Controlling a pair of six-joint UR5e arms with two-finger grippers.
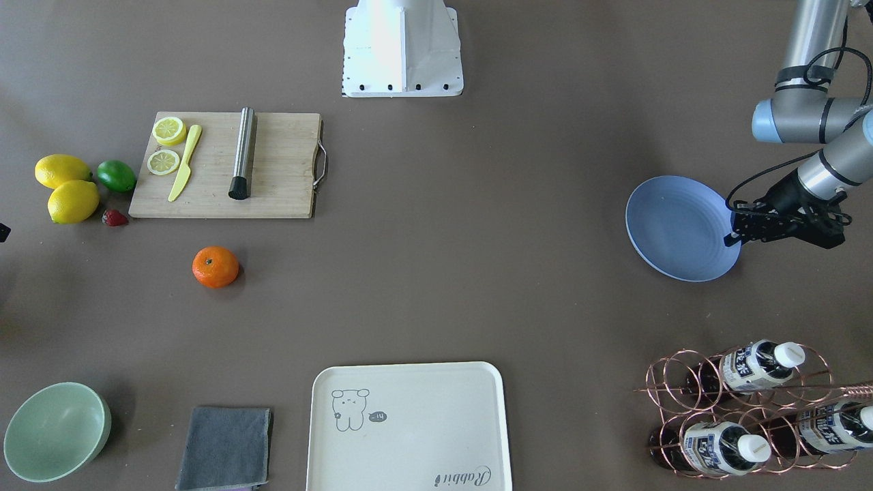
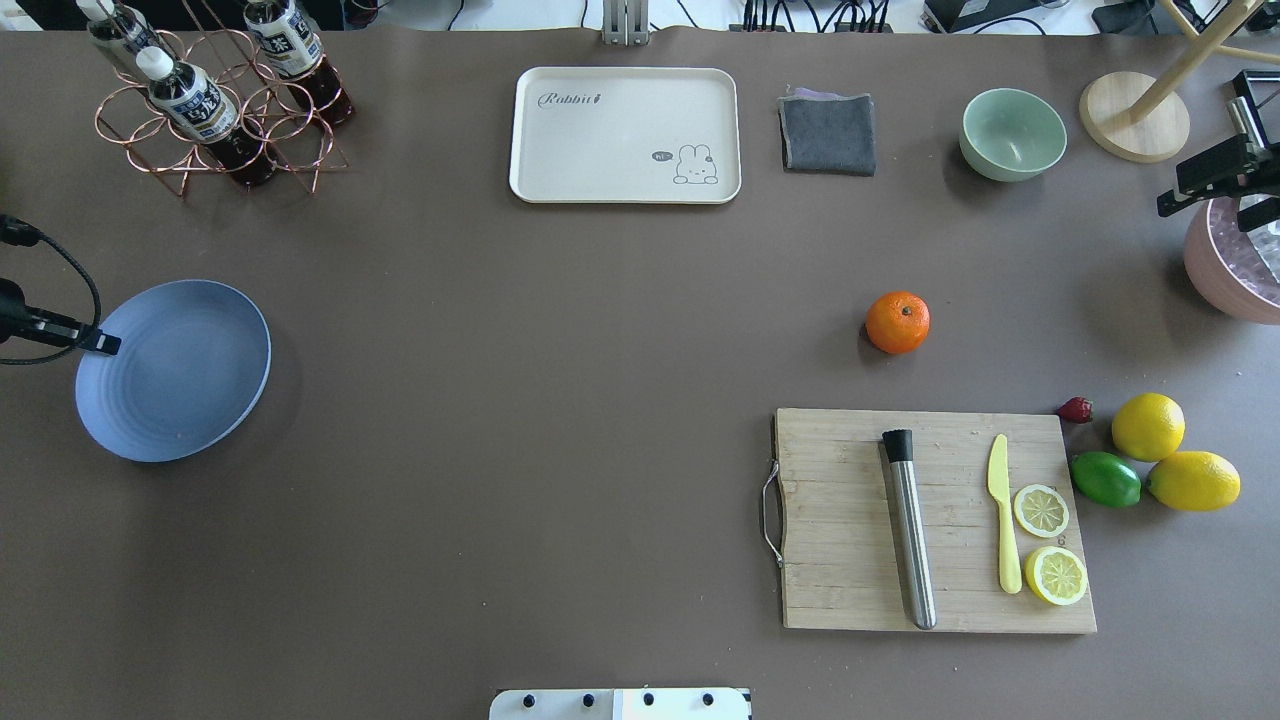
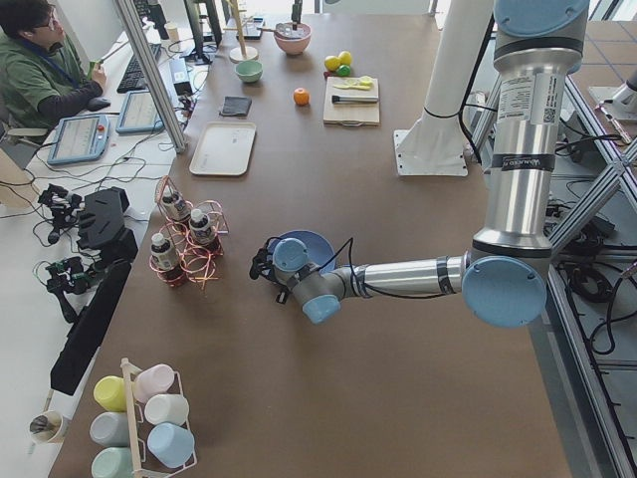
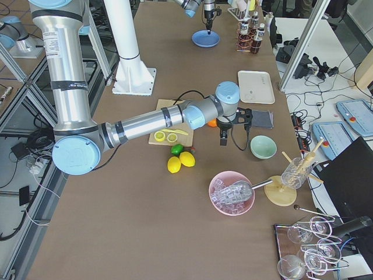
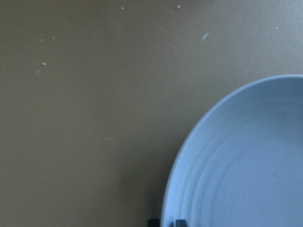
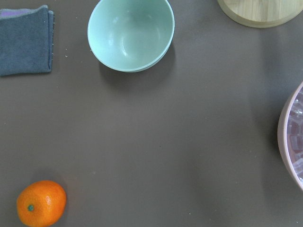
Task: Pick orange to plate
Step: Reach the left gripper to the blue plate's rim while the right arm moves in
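Blue plate [image 2: 180,380] lies under the left gripper [image 2: 108,345], whose narrow jaws straddle its rim; gripping or not, I can't tell. The orange [image 2: 897,322] sits well apart, near the cutting board [image 2: 840,520].

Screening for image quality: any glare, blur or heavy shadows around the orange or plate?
Front-facing view: robot base blown out white; orange sharp, with a soft shadow. Left wrist view: plate slightly soft, close up. Overhead view: even light, no glare on either.
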